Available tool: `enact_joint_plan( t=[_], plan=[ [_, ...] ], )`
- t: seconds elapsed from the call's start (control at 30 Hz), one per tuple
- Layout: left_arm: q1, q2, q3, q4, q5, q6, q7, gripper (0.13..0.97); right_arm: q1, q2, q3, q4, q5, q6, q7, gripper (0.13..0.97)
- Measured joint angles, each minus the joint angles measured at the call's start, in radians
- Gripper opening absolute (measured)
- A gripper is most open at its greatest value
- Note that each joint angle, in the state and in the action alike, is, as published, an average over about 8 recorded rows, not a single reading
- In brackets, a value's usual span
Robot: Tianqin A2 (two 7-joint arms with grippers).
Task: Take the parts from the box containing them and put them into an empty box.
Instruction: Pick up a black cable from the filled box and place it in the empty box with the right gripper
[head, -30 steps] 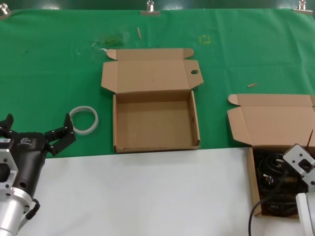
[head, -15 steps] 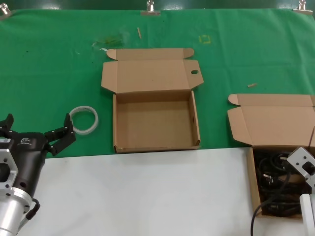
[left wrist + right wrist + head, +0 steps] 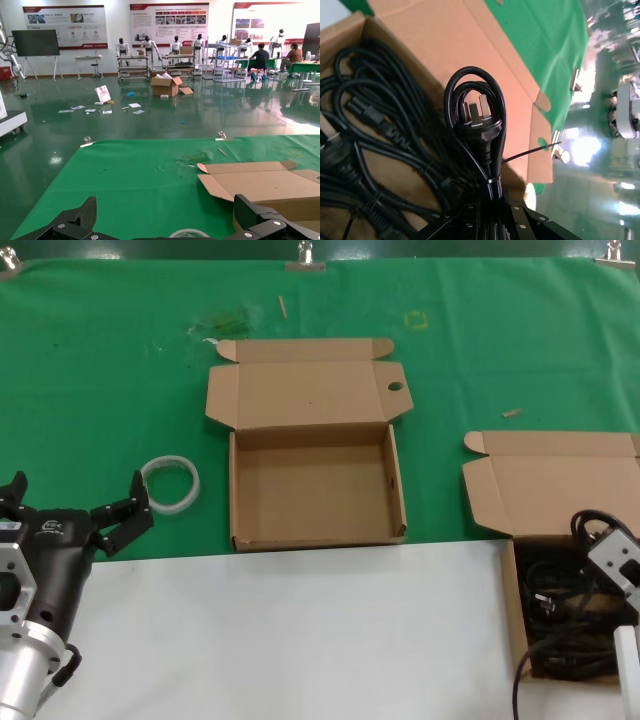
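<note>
The right pincer, clamped on a cable, lifts it from the full box; next, carry it to the empty box.

The right gripper hangs over the box containing them, at the desk's right edge, jaws closed on one of the parts; other cables lie below. The empty box sits well left; a tape ring lies just ahead of the left gripper, whose jaws are spread.
</note>
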Motion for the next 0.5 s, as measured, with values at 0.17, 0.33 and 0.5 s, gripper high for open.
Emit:
enact_joint_plan(
  t=[0.17,0.33,0.5],
  plan=[
    [0.0,0.0,0.0,0.0,0.0,0.0,0.0,0.966,0.004,0.0,-0.028,0.045,0.0,0.015,0.009,0.207],
    [0.0,0.0,0.0,0.0,0.0,0.0,0.0,0.966,0.011,0.0,-0.098,0.098,0.0,0.023,0.063,0.207],
    [0.0,0.0,0.0,0.0,0.0,0.0,0.0,0.966,0.026,0.0,-0.222,0.11,0.0,0.004,0.181,0.207]
  ],
)
